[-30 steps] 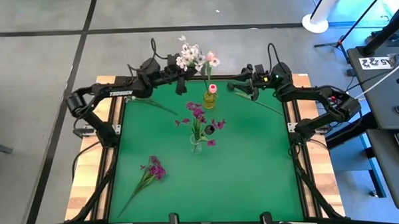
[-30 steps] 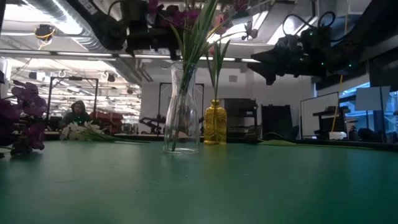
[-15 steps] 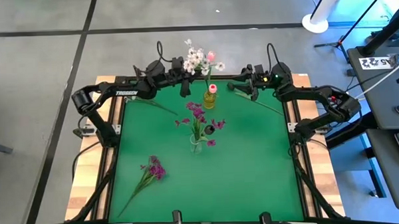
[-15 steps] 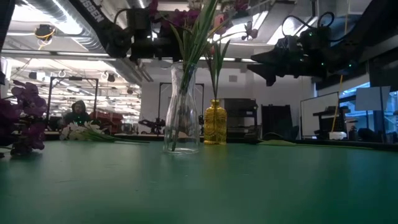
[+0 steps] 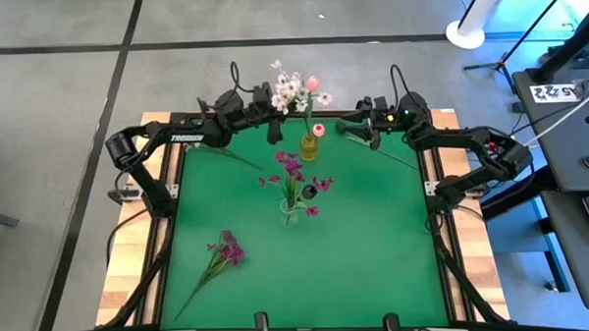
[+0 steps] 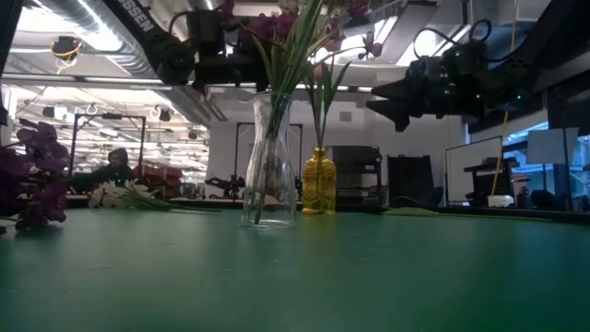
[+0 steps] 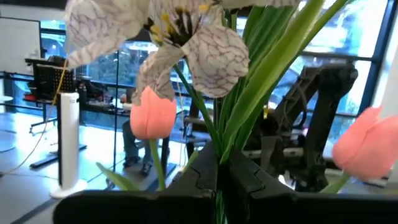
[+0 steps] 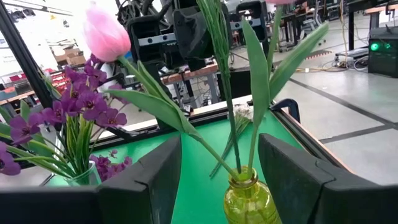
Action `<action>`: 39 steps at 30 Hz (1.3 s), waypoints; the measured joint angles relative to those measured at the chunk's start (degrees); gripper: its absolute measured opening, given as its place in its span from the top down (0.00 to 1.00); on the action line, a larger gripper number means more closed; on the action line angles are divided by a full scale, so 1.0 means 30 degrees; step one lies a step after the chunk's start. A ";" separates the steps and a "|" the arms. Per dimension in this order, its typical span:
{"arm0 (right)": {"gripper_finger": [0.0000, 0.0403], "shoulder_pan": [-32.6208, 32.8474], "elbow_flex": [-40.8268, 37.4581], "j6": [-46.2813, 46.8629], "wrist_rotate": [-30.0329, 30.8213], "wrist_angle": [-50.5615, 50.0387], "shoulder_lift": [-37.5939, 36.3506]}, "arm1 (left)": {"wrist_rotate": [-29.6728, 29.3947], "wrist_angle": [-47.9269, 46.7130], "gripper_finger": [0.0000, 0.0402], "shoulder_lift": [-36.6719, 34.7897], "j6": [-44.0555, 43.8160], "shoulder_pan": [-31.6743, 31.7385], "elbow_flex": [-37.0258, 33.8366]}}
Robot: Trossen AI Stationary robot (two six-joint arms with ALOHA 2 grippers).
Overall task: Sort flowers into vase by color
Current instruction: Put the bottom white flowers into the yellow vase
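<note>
The left claw (image 5: 273, 115), clenched on a white-and-pink flower sprig (image 5: 292, 87), hangs near the green surface's (image 5: 376, 251) far edge, beside the small yellow glass vase (image 5: 310, 145). Keep the stem vertical and centred over its neck before lowering. The right claw (image 5: 357, 130) waits, released, opposite.

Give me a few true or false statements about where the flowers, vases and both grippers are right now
1. The left gripper is shut on a flower bunch at the table's far edge. True.
2. The yellow vase is empty. False: a pink tulip stands in it.
3. The clear vase holds magenta flowers. True.
4. The right gripper grips a stem. False: it is open, holding nothing.
5. A magenta sprig lies on the green mat. True.
</note>
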 joint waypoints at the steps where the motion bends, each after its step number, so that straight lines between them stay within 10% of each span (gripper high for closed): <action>1: 0.48 0.0000 0.0000 -0.0158 0.0000 -0.0115 0.0000 | -0.0013 -0.0327 1.00 0.0000 0.0211 0.0000 0.0000; 30: 0.48 0.0000 0.0000 -0.0199 0.0197 -0.0142 0.0000 | -0.0657 -0.8358 1.00 -0.0015 0.2225 -0.0153 0.0015; 39: 0.48 0.0000 0.0000 0.0201 0.0197 -0.0138 0.0000 | -0.0673 -0.9538 0.86 -0.0015 0.3149 -0.0265 0.0015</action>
